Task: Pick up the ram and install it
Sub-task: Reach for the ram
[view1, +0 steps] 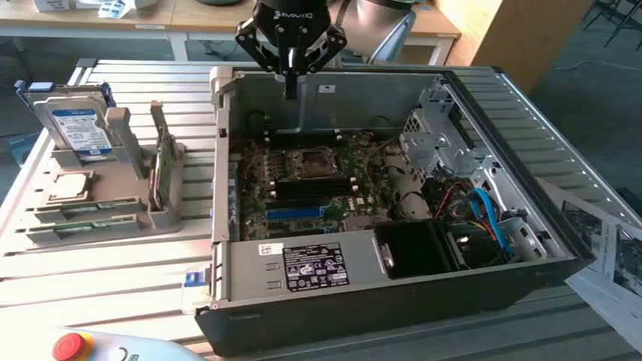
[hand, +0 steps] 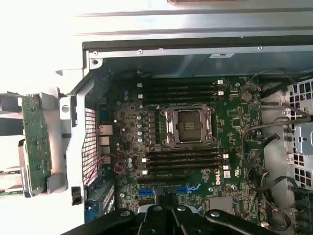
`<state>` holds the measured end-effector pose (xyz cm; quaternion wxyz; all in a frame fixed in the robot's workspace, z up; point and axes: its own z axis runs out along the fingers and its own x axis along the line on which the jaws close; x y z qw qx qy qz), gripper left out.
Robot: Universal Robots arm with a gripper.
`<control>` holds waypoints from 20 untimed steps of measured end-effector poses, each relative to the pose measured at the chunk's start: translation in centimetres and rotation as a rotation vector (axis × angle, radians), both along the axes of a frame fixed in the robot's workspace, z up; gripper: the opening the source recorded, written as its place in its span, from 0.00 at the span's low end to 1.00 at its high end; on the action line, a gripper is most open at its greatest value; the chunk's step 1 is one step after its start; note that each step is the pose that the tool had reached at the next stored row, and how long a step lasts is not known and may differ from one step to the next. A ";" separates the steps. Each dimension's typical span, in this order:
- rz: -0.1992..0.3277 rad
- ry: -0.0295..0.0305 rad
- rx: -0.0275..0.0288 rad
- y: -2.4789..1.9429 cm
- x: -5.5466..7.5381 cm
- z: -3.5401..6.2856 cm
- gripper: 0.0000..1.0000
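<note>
We are hovering over the case [view1: 331, 320] with jaws pressed together and empty. The ram [view1: 161, 171] is standing in the rack [view1: 122, 147] near the desk's [view1: 101, 282] edge at the exterior view's left. If we reach it without spreading them, we risk toppling it.

A slatted metal surface [view1: 110, 274] carries an open black computer case [view1: 401, 308] at its middle. A grey parts rack [view1: 125, 214] stands at the case's nine o'clock, printed sheets [view1: 614, 259] lie at four o'clock, and a pale box with a red button [view1: 75, 344] sits at seven o'clock.
</note>
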<state>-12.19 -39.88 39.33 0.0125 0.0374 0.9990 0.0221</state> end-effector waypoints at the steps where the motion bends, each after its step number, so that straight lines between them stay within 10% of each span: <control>1: 0.000 0.0000 0.0000 0.00 0.0 0.00 0.10; 20: 0.000 0.0000 0.0000 0.00 0.0 0.00 0.10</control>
